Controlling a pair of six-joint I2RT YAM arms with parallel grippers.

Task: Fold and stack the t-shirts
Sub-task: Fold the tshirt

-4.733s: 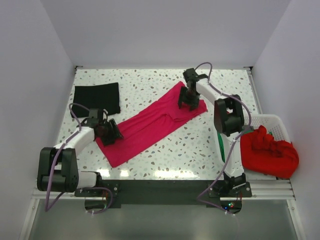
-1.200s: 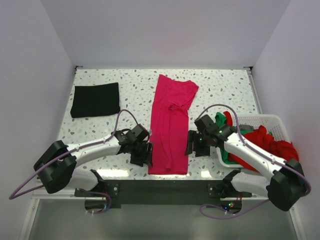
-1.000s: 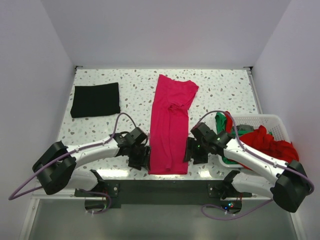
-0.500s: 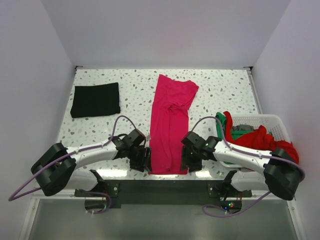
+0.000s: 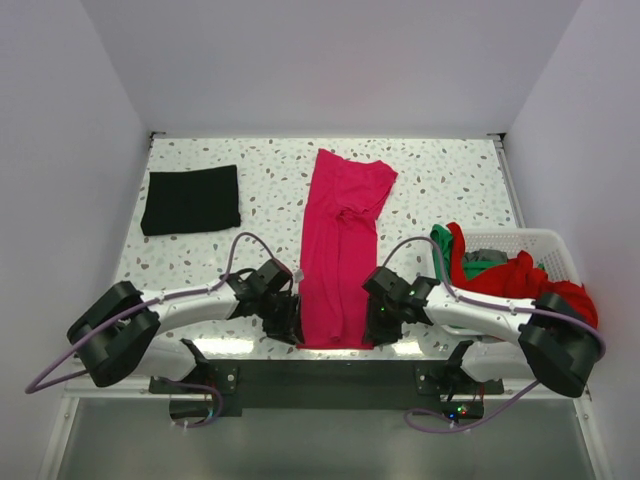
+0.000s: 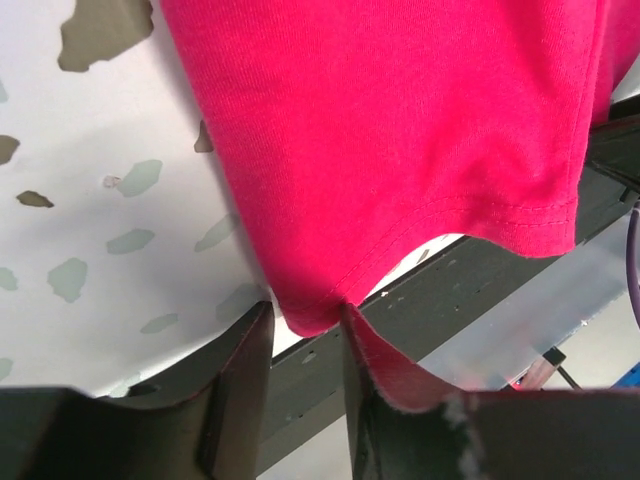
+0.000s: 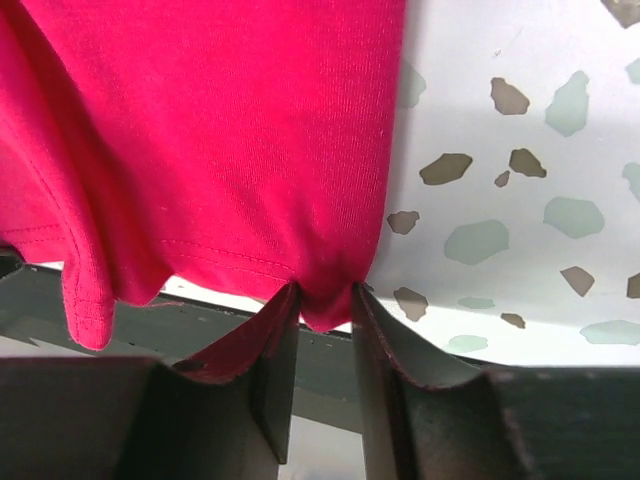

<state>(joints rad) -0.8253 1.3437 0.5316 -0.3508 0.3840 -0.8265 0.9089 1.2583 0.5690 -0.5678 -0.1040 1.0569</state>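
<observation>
1. The magenta-pink t-shirt (image 5: pixel 340 245) lies flat as a long strip down the middle of the speckled table (image 5: pixel 450 180). It runs from the upper centre of the top view to the lower edge of the tabletop.
2. The left gripper (image 5: pixel 287 320) sits at the strip's lower-left corner. In the left wrist view its two fingers (image 6: pixel 235 390) stand narrowly apart, with that hem corner pinched between them.
3. The right gripper (image 5: pixel 381 325) sits at the lower-right corner. In the right wrist view its fingers (image 7: pixel 275 370) are drawn close, and the cloth puckers where they nip the hem.
4. Both arms lie low over the near edge of the table and reach inward from either side.
5. A black t-shirt (image 5: pixel 192 198), folded into a rectangle, rests in the upper left of the table, well apart from the pink one.
6. At the right edge, a white basket (image 5: pixel 545 237) holds a crumpled red t-shirt (image 5: pixel 520 275). Green cloth (image 5: pixel 441 243) hangs over the basket's left rim.
</observation>
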